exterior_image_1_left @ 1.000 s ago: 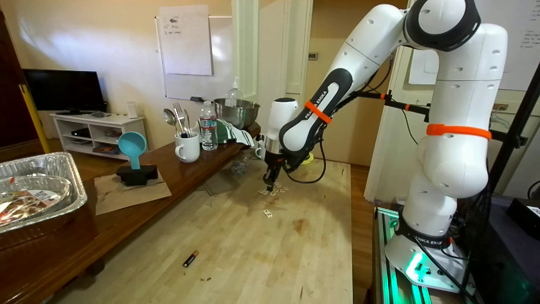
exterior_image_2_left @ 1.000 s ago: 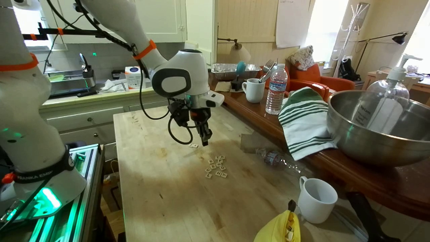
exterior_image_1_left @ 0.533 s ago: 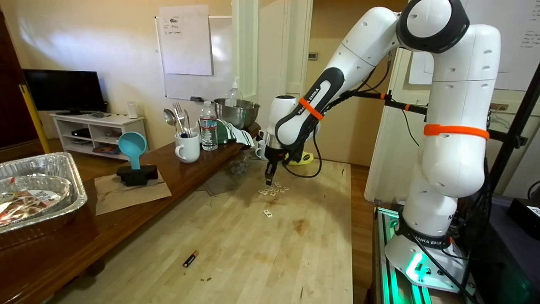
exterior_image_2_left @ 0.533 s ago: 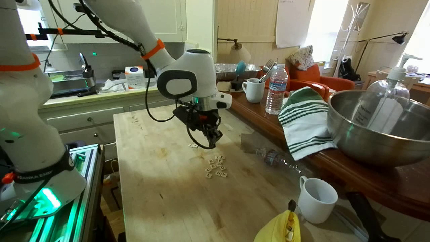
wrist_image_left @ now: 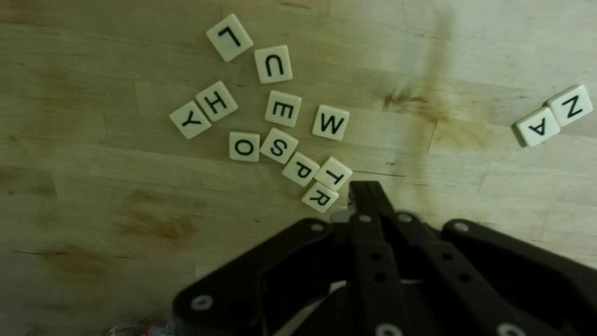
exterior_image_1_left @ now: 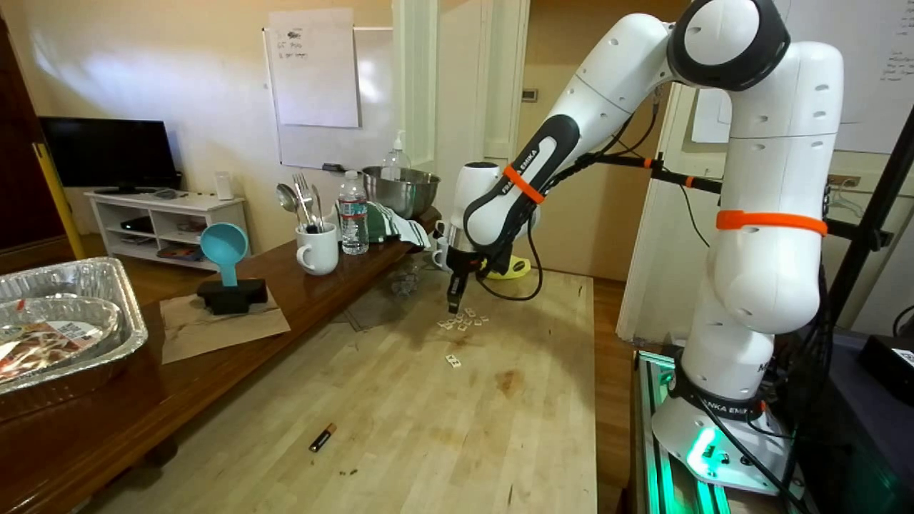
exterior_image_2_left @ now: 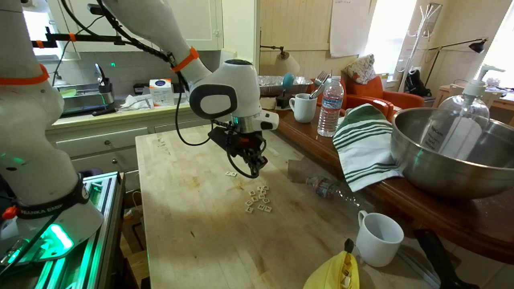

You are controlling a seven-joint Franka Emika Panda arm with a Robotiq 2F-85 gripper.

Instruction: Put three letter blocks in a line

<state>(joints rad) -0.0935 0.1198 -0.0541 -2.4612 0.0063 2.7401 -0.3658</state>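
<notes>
Small pale letter blocks lie flat on the wooden table. In the wrist view, the A block and N block touch side by side at the right. This pair also shows in both exterior views. Several others lie loosely clustered, among them the W block, T block and R block. My gripper is shut with nothing visible between its fingertips. It hangs above the table by the cluster, its tips just right of T and R in the wrist view. The gripper shows in both exterior views.
A battery lies on the table. A clear plastic bottle, a white mug and a yellow pouch are on the table. A raised wooden ledge along one side bears a metal bowl, a towel and a water bottle.
My gripper has turned about its axis and shifted toward the ledge, rightward in an exterior view. In the last half second it barely moved. The blocks have not visibly moved.
</notes>
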